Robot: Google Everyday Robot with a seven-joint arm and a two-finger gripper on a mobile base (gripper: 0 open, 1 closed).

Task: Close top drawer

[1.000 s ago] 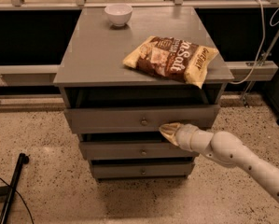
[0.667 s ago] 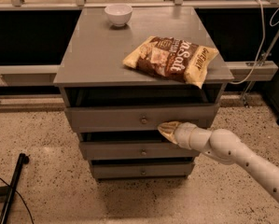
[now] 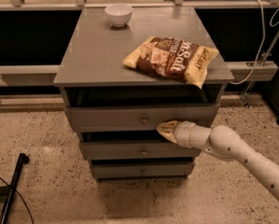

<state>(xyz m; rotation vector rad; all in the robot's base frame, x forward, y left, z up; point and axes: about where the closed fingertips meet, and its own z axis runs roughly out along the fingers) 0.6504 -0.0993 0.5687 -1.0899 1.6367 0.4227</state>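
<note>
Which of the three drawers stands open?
The top drawer: its front juts out under a dark gap, with the gripper at it, beside its knob. The middle drawer and bottom drawer sit further back.

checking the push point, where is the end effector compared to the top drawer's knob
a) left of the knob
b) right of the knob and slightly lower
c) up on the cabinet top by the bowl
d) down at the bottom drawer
b: the end effector is at the lower edge of the top drawer front, to the picture's right of its knob.
</note>
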